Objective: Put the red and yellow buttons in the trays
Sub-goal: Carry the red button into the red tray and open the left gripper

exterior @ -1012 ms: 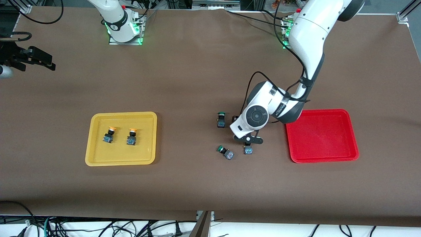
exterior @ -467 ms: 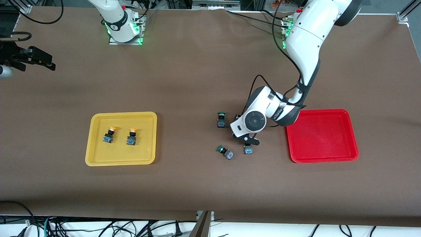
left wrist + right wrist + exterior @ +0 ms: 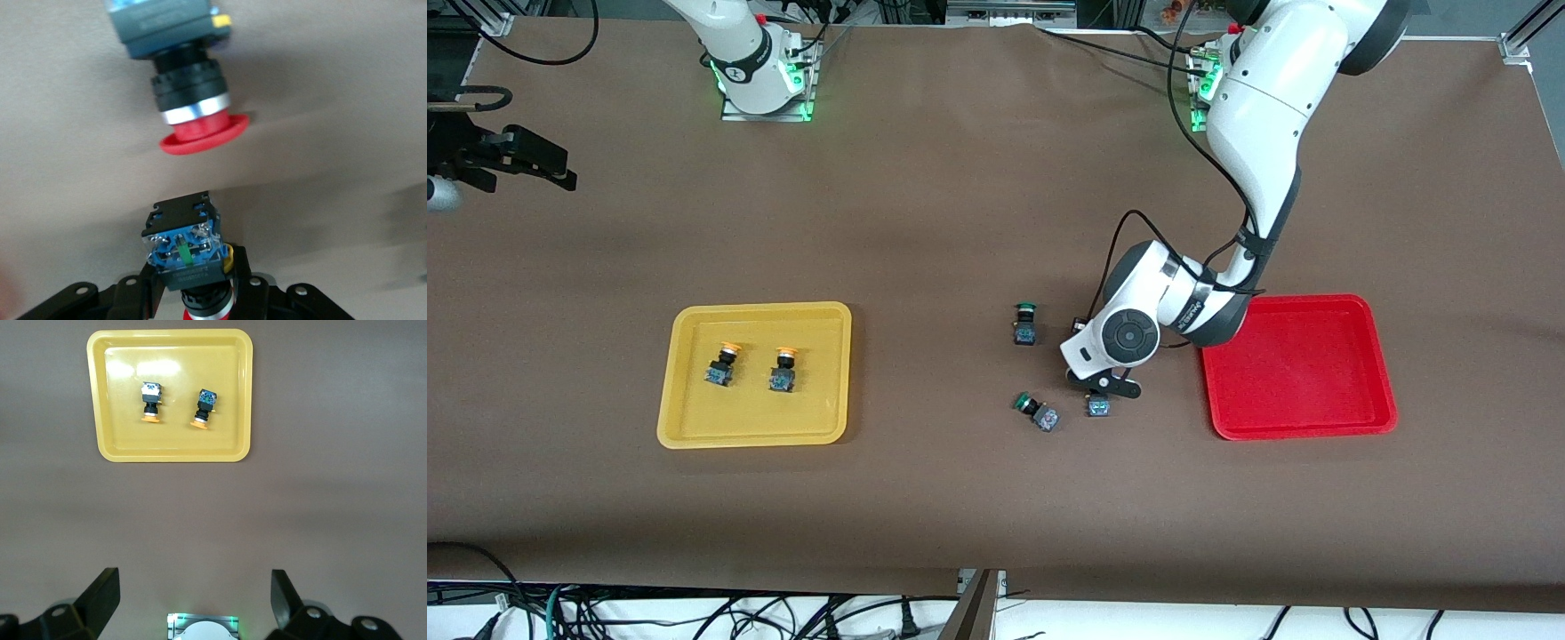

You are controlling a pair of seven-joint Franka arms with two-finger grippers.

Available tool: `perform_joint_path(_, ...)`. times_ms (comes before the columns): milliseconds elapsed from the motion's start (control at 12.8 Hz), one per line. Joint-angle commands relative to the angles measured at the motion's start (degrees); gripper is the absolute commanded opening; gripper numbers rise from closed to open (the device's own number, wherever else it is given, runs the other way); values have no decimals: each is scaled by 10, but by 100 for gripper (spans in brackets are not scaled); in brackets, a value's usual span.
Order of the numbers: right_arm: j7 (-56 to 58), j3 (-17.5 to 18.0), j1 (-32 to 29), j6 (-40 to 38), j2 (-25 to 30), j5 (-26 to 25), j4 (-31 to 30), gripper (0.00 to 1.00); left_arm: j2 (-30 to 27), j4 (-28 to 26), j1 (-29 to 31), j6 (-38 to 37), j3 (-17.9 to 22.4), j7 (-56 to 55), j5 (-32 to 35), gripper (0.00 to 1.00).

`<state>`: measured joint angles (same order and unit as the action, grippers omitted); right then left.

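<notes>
- The left gripper [image 3: 1105,389] is low over the tabletop [image 3: 960,222], just beside the red tray [image 3: 1303,433]. Its fingers [image 3: 148,292] are closed against the black body of a red button [image 3: 183,245].
- The gripped red button appears to rest on the tabletop, with its bluish base pointing away from the wrist and its red cap tucked in at the palm.
- A second red button [image 3: 190,87] lies on its side just next to it, apart from the fingers.
- Handling estimate: the part is small, light and rigid, made of hard plastic with a metal collar. The round barrel is smooth and may twist or slip in the grip.
- Recommended hold: across the black body between the square base and the cap flange, as in the present grip. Avoid the cap rim, which is thin and tapered.
- The red tray holds no button. Both yellow buttons [image 3: 723,363] lie in the yellow tray [image 3: 756,437].
- Two green-capped buttons [image 3: 1024,324] lie near the left gripper and are not to be taken.
- The right gripper [image 3: 192,597] waits high over the right arm's end of the tabletop, fingers wide apart.
</notes>
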<state>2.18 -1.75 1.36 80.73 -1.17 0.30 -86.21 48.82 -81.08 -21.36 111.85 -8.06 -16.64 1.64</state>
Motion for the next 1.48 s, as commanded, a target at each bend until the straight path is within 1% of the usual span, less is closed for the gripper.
perform_joint_path(0, 1, 4, -7, -4, 1, -2, 3, 100, -12, 9, 11, -43, 0, -9, 6, 0)
perform_joint_path(156, -1, 4, -6, -4, 1, -1, 3, 100, -31, 13, 16, -134, 1, 20, 8, 0)
perform_joint_path(312, -2, 4, -7, -4, 1, -1, 3, 100, -52, 13, 51, -171, 9, 73, 8, 0)
perform_joint_path(467, -2, 4, -7, -5, 1, -1, 3, 100, -65, 14, 107, -180, 13, 107, 28, 0)
perform_joint_path(623, -2, 4, -7, -6, 1, -1, 3, 100, -54, 18, 174, -167, 14, 112, 39, 0)
perform_joint_path(779, -2, 4, -7, -5, 1, -1, 3, 100, -45, 22, 195, -159, 15, 114, 70, 2)
perform_joint_path(857, -2, 4, -7, -5, 1, -1, 3, 100, -32, 22, 200, -159, 15, 114, 78, 26)
perform_joint_path(935, -3, 4, -7, -5, 1, -1, 3, 100, -24, 23, 200, -159, 15, 115, 90, 86)
perform_joint_path(1012, -3, 4, -7, -5, 1, -1, 3, 100, -25, 23, 200, -160, 15, 119, 93, 100)
perform_joint_path(1246, -3, 3, -7, -5, 1, -1, 3, 100, -32, 29, 190, -165, 8, 105, 80, 100)
perform_joint_path(1324, -2, 3, -7, -5, 1, -1, 3, 100, -34, 33, 177, -165, 5, 91, 56, 100)
perform_joint_path(1402, -2, 3, -7, -6, 1, -1, 3, 100, -34, 62, 155, -165, 7, 66, 43, 100)
